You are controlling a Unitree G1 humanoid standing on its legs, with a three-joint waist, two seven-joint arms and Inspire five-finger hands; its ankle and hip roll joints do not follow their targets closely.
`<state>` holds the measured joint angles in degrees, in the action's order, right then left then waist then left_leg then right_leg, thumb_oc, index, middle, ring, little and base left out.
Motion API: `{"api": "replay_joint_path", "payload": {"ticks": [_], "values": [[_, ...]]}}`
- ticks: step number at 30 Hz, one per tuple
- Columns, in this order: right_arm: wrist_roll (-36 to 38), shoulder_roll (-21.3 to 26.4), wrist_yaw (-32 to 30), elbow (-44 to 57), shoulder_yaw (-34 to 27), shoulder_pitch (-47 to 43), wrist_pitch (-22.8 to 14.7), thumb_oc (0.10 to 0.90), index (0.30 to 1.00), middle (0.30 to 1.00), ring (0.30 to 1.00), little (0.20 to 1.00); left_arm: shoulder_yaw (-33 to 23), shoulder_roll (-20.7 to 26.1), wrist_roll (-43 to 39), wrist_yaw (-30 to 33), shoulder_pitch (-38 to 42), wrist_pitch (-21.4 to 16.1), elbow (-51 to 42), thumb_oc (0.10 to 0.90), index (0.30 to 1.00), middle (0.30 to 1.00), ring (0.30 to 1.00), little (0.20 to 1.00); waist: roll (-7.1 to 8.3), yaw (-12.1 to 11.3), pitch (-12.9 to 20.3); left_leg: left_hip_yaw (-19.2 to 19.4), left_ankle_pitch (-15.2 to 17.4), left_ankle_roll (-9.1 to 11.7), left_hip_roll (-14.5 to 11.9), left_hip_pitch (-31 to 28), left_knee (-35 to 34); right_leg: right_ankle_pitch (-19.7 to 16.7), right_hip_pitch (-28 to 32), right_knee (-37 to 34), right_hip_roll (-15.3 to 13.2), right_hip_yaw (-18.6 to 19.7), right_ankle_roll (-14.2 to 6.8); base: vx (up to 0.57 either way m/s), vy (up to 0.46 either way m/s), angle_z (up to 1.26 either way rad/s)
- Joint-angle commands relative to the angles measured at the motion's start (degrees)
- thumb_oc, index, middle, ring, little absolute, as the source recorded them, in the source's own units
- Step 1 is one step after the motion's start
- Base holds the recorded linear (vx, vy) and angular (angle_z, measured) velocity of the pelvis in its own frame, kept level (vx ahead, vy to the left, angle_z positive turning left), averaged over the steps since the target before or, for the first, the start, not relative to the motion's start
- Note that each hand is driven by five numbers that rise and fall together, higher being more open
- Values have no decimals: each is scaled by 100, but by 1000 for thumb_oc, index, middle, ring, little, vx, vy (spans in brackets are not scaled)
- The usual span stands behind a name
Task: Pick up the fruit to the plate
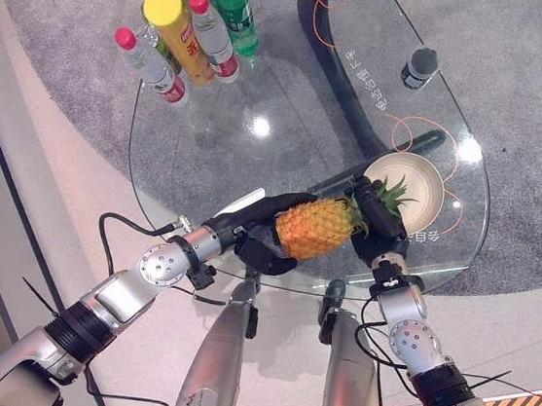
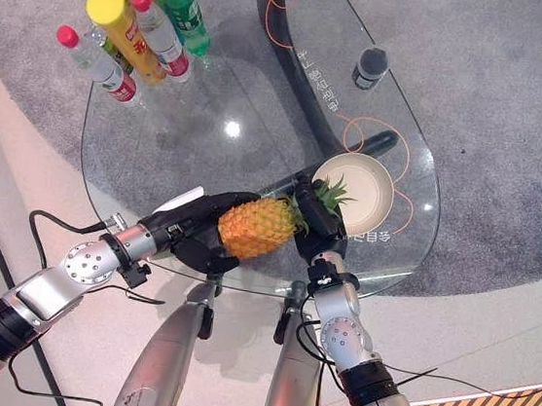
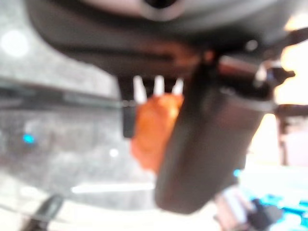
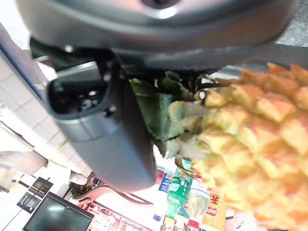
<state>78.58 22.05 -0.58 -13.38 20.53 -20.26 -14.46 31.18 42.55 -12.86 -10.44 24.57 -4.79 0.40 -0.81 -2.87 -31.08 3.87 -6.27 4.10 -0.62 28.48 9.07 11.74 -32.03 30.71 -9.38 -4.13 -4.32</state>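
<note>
Both hands are working together: in the left eye view our left hand [image 1: 253, 230] is opening its fingers around the body of the pineapple [image 1: 319, 226], and our right hand [image 1: 378, 225] is closing on its leafy end. We are holding the fruit over the glass table [image 1: 257, 152], just beside the plate [image 1: 412, 190], which is having nothing in it. A group of bottles [image 1: 188, 27] is standing at the far left of the table, and a small dark cup [image 1: 420, 67] far right.

In the right eye view the pineapple is not yet over the plate, so we judge the lifting done and the placing left.

In the left wrist view orange fruit is showing past the dark thumb.

In the right wrist view green leaves are lying against the thumb.
</note>
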Motion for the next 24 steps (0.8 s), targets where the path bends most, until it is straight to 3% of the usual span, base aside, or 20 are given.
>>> {"api": "replay_joint_path", "payload": {"ticks": [1,14,19,24], "values": [[-398,-183,664,987,-146,-793,-428,100,300,300,300,200,107,-273,-45,-36,79,-294,-831,800,900,900,900,900,-5,214,128,88,864,-323,418,-72,1084,-1536,552,-1678,83,-434,-84,0,0,0],[-2349,232,-430,1422,-519,-674,-593,100,300,300,300,200,-92,-179,46,-79,-93,-193,-937,800,900,900,900,900,49,274,128,118,864,-322,381,-177,1037,-1514,648,-1709,122,-451,-83,0,0,0],[-4038,411,-1392,1648,-690,-618,-461,100,300,300,300,200,-172,-223,110,-111,-212,-134,-1025,800,900,900,900,900,63,304,128,132,865,-332,363,-212,1007,-1509,675,-1724,136,-445,-85,0,0,0],[-4880,613,-1851,1857,-801,-598,-262,100,300,300,300,200,-211,-262,128,-40,-273,-65,-1029,800,900,900,900,900,79,338,128,147,880,-334,348,-245,999,-1485,694,-1716,156,-427,-88,0,0,0]]}}
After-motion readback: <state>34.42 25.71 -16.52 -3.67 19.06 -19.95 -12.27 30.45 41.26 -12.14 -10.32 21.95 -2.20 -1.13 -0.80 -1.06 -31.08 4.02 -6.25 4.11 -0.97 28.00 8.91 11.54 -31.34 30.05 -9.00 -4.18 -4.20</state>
